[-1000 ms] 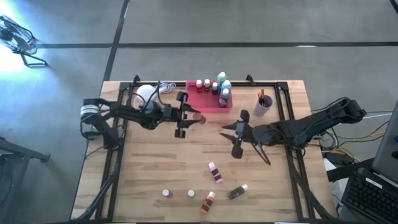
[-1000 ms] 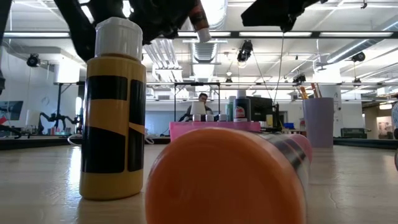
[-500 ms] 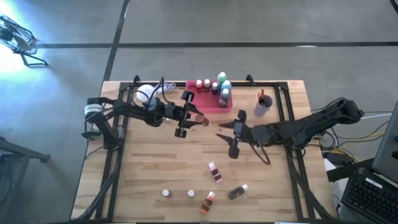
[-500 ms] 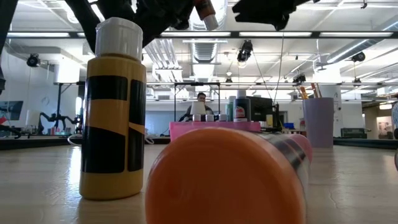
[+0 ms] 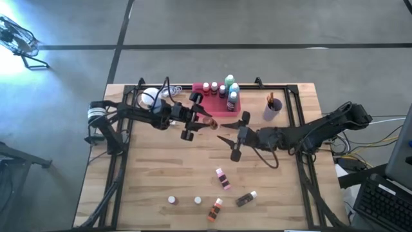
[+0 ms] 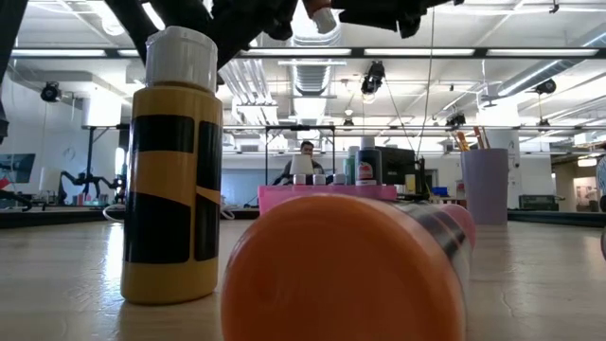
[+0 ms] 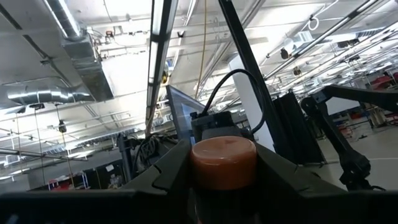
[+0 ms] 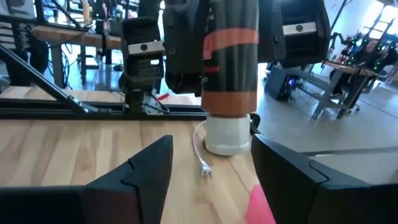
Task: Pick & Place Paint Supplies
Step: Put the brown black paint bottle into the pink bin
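Observation:
A brown bottle (image 5: 208, 121) with a white cap (image 8: 227, 134) hangs in the air over the table's middle, and my left gripper (image 5: 193, 117) is shut on it. In the left wrist view its brown base (image 7: 222, 155) shows between my fingers. My right gripper (image 5: 228, 145) stands open just right of the bottle. In the right wrist view its fingers stand on either side of the cap, short of it, touching nothing. Several more bottles stand in the pink tray (image 5: 205, 107). Other bottles (image 5: 223, 178) lie near the front edge. My left gripper pinches the brown bottle's body (image 8: 231, 59) between its two fingers, which lie across the bottle. The fingers come from the table's left, slanting upward. The bottle is lifted clear of the table and tilted, with its white cap (image 6: 324, 13) at the lower end, toward my right gripper.
A purple cup (image 5: 271, 109) with brushes stands at the far right. The white globe lamp (image 5: 150, 97) and its cord lie at the far left. In the low view a yellow-and-black bottle (image 6: 173, 170) and a lying bottle's orange end (image 6: 346, 270) stand close to the camera.
My left gripper has risen a little and tipped upward, carrying the brown bottle higher. My right gripper has gone toward the table's left, closing in on the bottle's cap end.

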`<state>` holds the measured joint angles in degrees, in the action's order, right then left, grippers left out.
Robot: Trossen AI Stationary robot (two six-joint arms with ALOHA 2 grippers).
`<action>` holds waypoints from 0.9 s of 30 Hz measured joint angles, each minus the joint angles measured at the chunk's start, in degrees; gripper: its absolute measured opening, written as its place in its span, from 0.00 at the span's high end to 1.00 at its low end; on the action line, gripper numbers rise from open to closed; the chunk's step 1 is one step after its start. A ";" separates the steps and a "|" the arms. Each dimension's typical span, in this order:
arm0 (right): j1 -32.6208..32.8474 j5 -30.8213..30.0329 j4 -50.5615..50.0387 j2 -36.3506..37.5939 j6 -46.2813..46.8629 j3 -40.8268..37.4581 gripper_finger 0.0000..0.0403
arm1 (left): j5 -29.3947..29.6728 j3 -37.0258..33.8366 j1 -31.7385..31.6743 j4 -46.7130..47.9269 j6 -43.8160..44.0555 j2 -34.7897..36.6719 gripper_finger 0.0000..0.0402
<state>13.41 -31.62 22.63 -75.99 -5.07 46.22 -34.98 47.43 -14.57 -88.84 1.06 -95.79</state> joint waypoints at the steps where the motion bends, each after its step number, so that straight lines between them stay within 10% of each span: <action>1: 0.00 -0.01 0.15 -0.04 -0.03 0.00 0.46 | 0.02 0.21 0.00 0.00 0.08 0.00 0.65; 27: 0.22 5.87 16.36 3.80 -14.87 0.00 0.42 | -3.26 12.81 1.33 -0.24 6.82 3.30 0.65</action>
<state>13.63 -25.75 38.98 -72.18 -19.94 46.22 -38.24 60.24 -13.24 -89.08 7.88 -92.49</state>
